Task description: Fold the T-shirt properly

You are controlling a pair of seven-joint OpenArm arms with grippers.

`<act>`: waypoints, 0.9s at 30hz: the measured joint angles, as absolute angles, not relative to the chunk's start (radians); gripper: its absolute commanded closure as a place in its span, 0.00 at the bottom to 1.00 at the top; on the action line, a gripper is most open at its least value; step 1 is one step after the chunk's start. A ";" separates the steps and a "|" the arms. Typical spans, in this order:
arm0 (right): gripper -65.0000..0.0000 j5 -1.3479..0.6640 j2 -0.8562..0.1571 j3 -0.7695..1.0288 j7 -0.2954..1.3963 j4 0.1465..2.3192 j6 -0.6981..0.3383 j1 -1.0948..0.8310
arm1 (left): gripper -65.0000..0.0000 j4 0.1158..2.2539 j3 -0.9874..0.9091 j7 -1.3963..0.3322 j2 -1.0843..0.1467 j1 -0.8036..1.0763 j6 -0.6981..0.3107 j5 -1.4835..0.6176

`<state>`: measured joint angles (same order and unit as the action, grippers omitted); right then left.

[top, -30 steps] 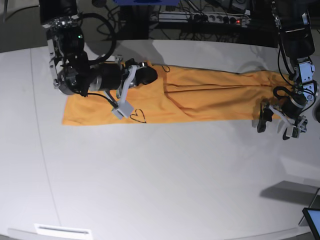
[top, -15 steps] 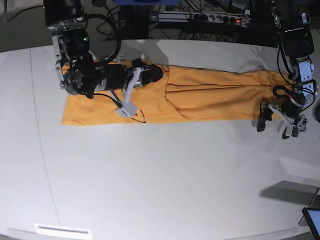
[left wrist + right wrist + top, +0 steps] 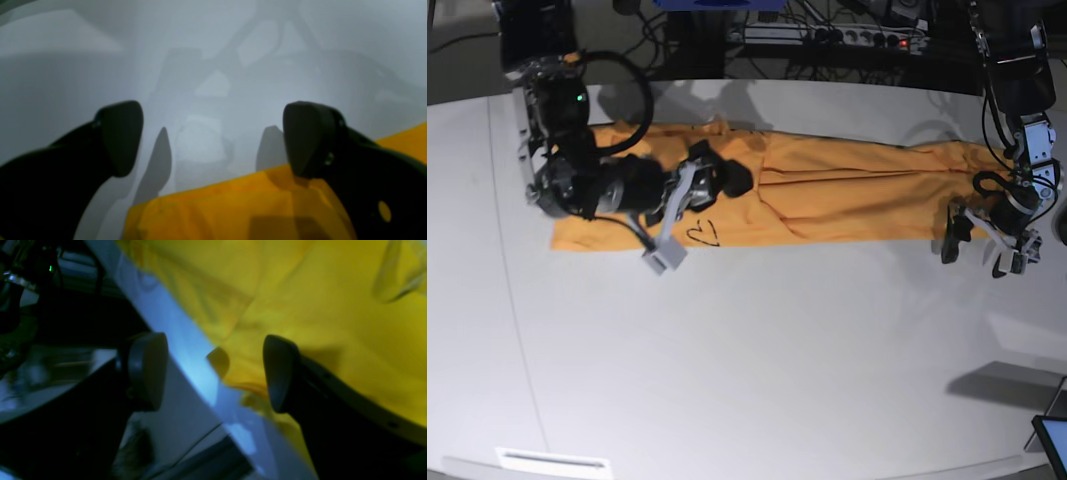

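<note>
T-shirt (image 3: 827, 195) lying flat on white table (image 3: 757, 370), folded into a long band, long axis running left-right across the far half. Right gripper (image 3: 689, 215) over the band's left part, fingers apart, nothing between them; in its wrist view, cloth under the right-hand fingertip (image 3: 278, 373), bare table under the other. Left gripper (image 3: 987, 243) at the band's right end, just off the near corner, fingers spread wide and empty, cloth edge right below. Probably each arm nearest its own end. Small dark heart-like squiggle (image 3: 704, 234) near right gripper, thread or mark unclear. No readable writing or brand.
</note>
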<state>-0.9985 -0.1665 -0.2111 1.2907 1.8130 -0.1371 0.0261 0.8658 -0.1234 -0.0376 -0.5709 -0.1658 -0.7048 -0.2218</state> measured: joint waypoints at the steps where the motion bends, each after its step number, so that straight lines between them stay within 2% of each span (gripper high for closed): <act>1: 0.33 -1.003 -0.188 -0.211 1.290 1.814 -0.137 0.044 | 0.00 0.866 -0.123 -0.038 -0.570 -0.166 -0.705 -0.226; 7: 0.34 -0.997 -0.254 -0.204 1.243 1.767 -0.136 0.063 | 0.00 0.892 -0.125 -0.044 -0.535 -0.149 -0.690 -0.233; 11: 0.37 -0.994 -0.254 -0.210 1.238 1.720 -0.136 0.057 | 0.00 1.020 -0.127 -0.063 -0.532 -0.068 -0.704 -0.393; 13: 0.48 -0.993 -0.253 -0.210 1.232 1.718 -0.136 0.058 | 0.00 1.079 -0.128 -0.061 -0.547 -0.056 -0.704 -0.486; 14: 0.56 -1.001 -0.250 -0.210 1.225 1.718 -0.136 0.058 | 0.03 1.105 -0.128 -0.060 -0.562 -0.058 -0.704 -0.513; 16: 0.78 -1.000 -0.251 -0.210 1.227 1.717 -0.136 0.058 | 0.10 1.135 -0.134 -0.104 -0.594 -0.073 -0.704 -0.556; 18: 1.00 -0.997 -0.254 -0.210 1.228 1.716 -0.136 0.058 | 0.11 1.137 -0.152 -0.144 -0.604 -0.080 -0.699 -0.554; 20: 0.97 -0.997 -0.253 -0.209 1.213 1.713 -0.136 0.058 | 0.12 1.137 -0.194 -0.150 -0.596 -0.068 -0.697 -0.552; 25: 0.99 -1.000 -0.263 -0.209 1.144 1.713 -0.136 0.030 | 0.13 1.265 -0.224 -0.147 -0.594 0.002 -0.693 -0.558; 27: 0.99 -0.995 -0.273 -0.209 1.137 1.712 -0.136 0.021 | 0.24 1.343 -0.227 -0.149 -0.593 0.066 -0.694 -0.553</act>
<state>-0.9955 -0.2726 -0.2089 1.1370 1.7119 -0.1360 0.0208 1.3426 -0.2268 -0.1490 -0.5930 0.0662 -0.6941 -0.5529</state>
